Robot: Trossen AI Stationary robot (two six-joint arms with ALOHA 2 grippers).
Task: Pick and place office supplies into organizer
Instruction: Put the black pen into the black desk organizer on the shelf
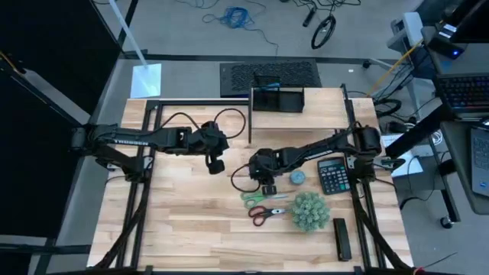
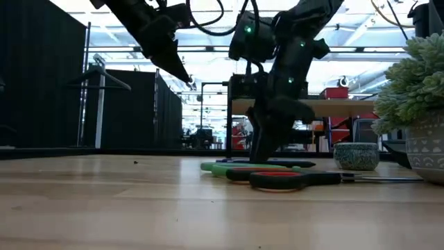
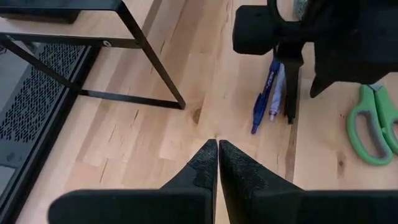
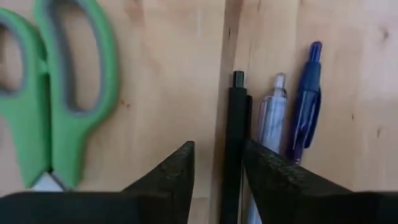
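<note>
Three pens lie side by side on the table: a black pen [image 4: 235,143], a clear pen [image 4: 270,118] and a blue pen [image 4: 306,99]. My right gripper [image 4: 217,168] is down at the table, open, with one finger on each side of the black pen. Green scissors [image 1: 263,197] and red scissors [image 1: 267,213] lie flat just nearer. A blue-grey disc [image 1: 297,177] sits beside them. The organizer [image 1: 276,98] stands at the far edge. My left gripper [image 3: 217,149] hangs shut above the table, left of the pens, with nothing in it. My right gripper comes down over the black pen's shaft [image 4: 236,124], its fingers lying along the pen, which rests flat on the table. One finger [image 4: 273,180] stands right against the pen. I cannot tell whether it touches the pen.
A black calculator [image 1: 333,176] lies right of the disc. A fuzzy green plant ball [image 1: 309,211] stands near the red scissors, and a small black block [image 1: 341,238] lies by the near right corner. A black frame riser [image 3: 155,68] stands at the far edge, right of the middle. Bare wood spreads across the near left.
</note>
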